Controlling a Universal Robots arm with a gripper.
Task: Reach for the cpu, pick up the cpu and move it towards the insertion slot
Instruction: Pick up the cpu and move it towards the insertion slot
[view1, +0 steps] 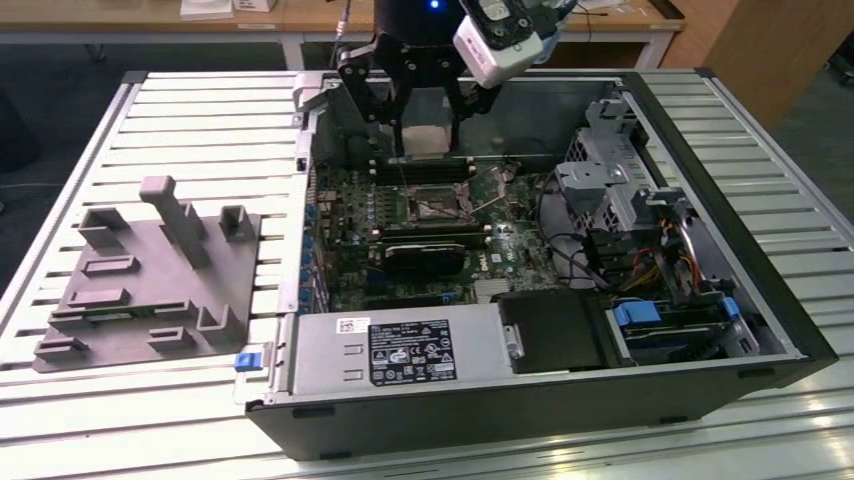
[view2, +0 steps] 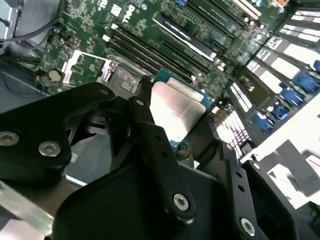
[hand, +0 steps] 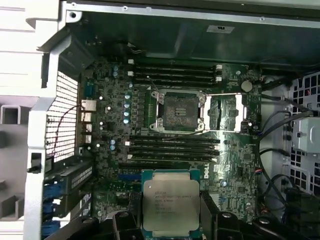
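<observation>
The exterior view looks down from high and well back on the open computer case (view1: 534, 300) lying on a slatted table (view1: 200, 110), the grey tray (view1: 147, 275) at the exterior view's left. Both wrist views ride close above the motherboard (hand: 175, 145), each catching the cpu (hand: 171, 201) between the jaws; the first wrist view also takes in the insertion slot (hand: 179, 112).

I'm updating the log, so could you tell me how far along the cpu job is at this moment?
Reaching and picking up look done: the gripper is shut on the cpu, held inside the open computer case above the motherboard. The move is in hand. The cpu is not yet over the insertion slot, which sits empty with its bracket open.
</observation>
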